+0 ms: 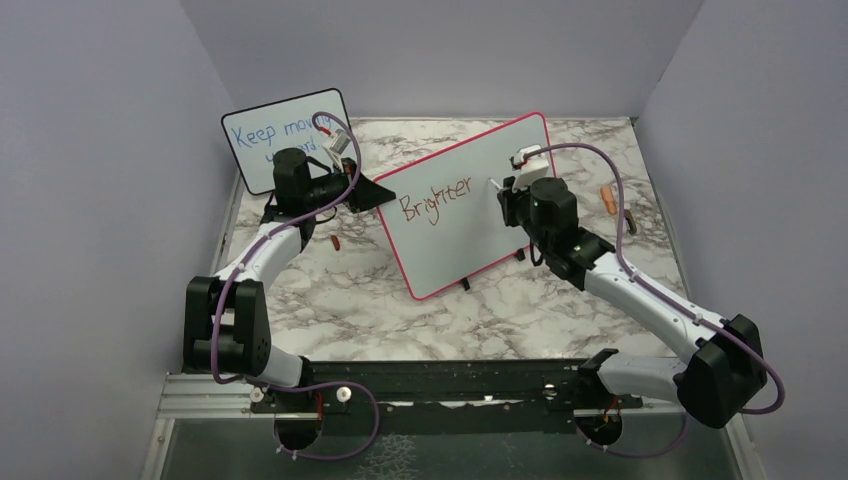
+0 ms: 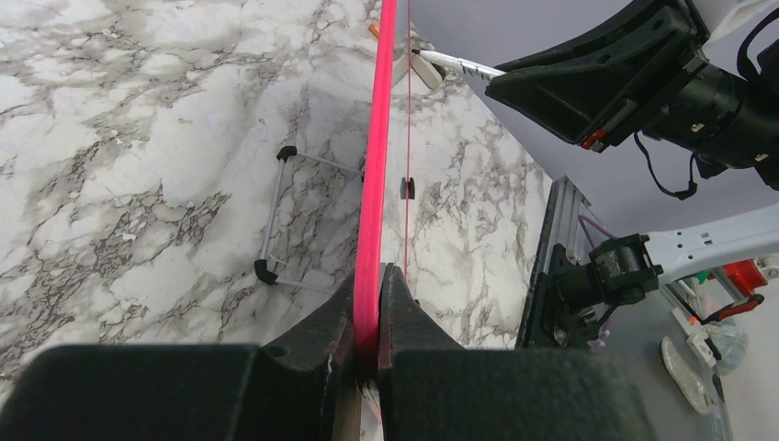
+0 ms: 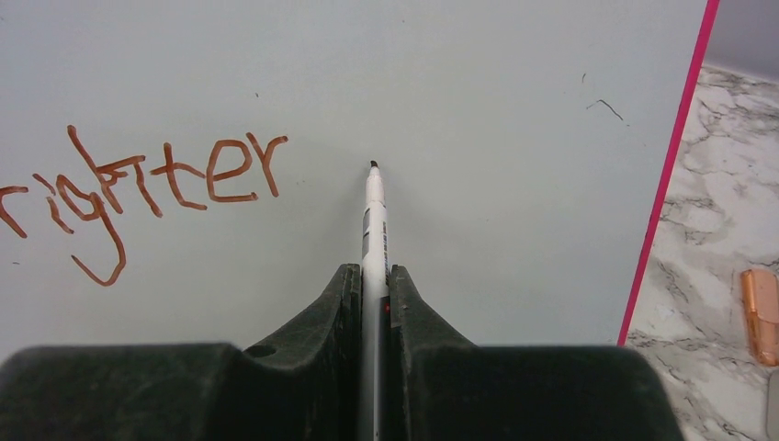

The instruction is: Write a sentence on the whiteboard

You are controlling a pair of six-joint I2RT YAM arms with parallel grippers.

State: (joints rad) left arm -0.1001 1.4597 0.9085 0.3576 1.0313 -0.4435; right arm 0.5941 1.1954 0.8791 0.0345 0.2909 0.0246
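Observation:
The whiteboard [image 1: 470, 240], red-framed, stands tilted on the marble table. On it, the sentence reads only "Brighter" [image 1: 435, 198] in reddish-brown, and its end shows in the right wrist view [image 3: 174, 175]. My left gripper [image 1: 372, 192] is shut on the board's left edge, the pink frame [image 2: 378, 138] pinched between its jaws [image 2: 375, 276]. My right gripper [image 1: 503, 190] is shut on a white marker [image 3: 374, 216], jaws tight on the barrel [image 3: 374, 273]. The marker's dark tip points at bare board just right of the word, at or very near the surface.
A smaller black-framed board [image 1: 285, 135] with blue writing stands behind the left arm. An orange block-like object [image 1: 607, 198] lies on the table right of the whiteboard [image 3: 761, 314]. A wire stand [image 2: 276, 211] props the board from behind. Grey walls close three sides.

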